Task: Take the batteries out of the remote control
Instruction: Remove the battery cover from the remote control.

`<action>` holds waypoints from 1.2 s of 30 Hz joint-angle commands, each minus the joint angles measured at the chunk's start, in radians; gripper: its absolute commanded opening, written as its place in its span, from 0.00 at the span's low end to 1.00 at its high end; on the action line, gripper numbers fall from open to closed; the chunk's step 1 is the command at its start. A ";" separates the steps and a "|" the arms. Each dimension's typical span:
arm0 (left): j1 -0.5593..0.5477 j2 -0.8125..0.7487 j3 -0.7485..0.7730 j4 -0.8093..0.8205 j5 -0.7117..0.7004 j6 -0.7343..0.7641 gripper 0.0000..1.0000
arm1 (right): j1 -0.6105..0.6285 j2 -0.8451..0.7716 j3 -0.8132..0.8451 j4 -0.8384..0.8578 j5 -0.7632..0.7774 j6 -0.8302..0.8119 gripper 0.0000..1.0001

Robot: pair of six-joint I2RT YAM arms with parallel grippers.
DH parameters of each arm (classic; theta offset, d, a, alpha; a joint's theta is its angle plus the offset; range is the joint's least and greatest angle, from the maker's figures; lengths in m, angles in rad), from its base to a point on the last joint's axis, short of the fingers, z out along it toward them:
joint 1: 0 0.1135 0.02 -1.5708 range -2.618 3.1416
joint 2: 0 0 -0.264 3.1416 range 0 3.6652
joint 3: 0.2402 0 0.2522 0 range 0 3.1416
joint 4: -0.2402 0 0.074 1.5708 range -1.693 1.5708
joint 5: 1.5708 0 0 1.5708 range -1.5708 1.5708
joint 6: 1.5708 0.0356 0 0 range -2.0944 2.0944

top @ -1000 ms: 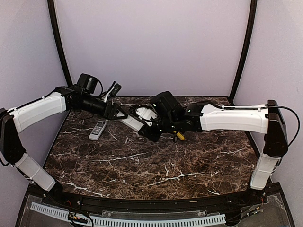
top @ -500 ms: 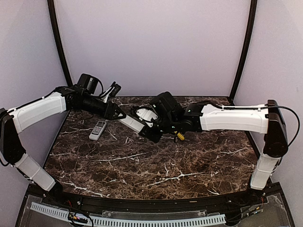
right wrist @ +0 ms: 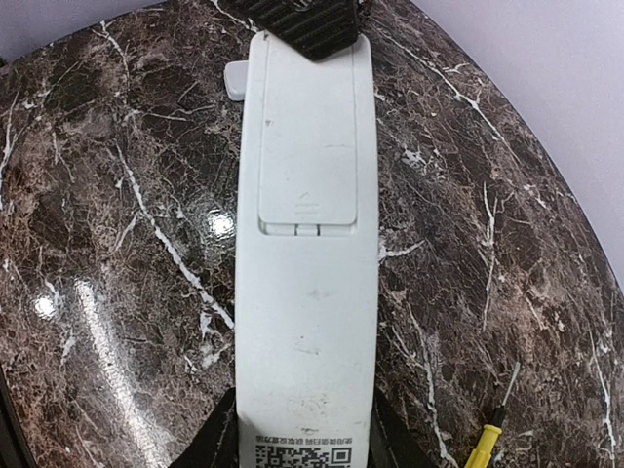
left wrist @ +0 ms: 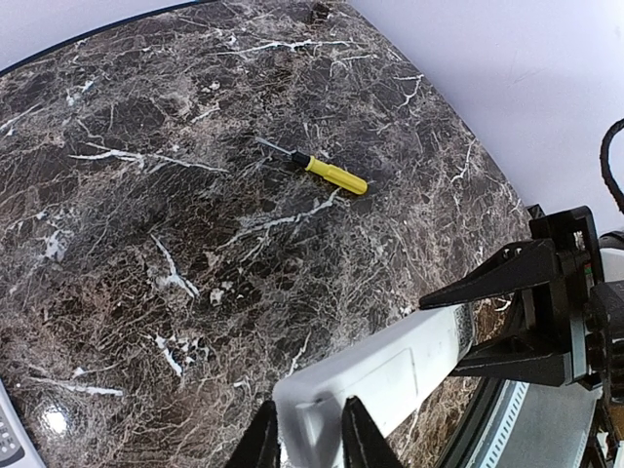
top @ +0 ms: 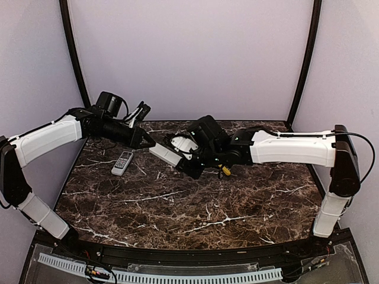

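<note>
Item: white remote (right wrist: 307, 292), held in the air above the table (left wrist: 146, 244), back face up, spanning between the two arms.
Right gripper (right wrist: 304, 439): clamped across the remote's width at the end printed with a code.
Left gripper (left wrist: 310, 429): fingers straddle the opposite end, close against it; a firm grip cannot be told.
Batteries: not in sight; the cover (right wrist: 312, 136) on the remote's back sits shut and flush.
Also on the table: yellow-handled screwdriver (left wrist: 331, 175), lying apart from the remote; small grey remote (top: 122, 162) near the left arm.
</note>
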 commanded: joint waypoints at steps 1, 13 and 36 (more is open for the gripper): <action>-0.001 -0.028 0.020 -0.024 -0.011 0.005 0.22 | 0.007 -0.009 0.016 0.057 0.025 0.000 0.00; 0.027 -0.028 0.016 -0.004 0.066 -0.023 0.06 | 0.007 -0.018 -0.004 0.058 0.039 0.009 0.00; 0.037 0.003 -0.006 0.044 0.146 -0.074 0.94 | 0.007 0.003 0.018 0.060 0.045 -0.003 0.00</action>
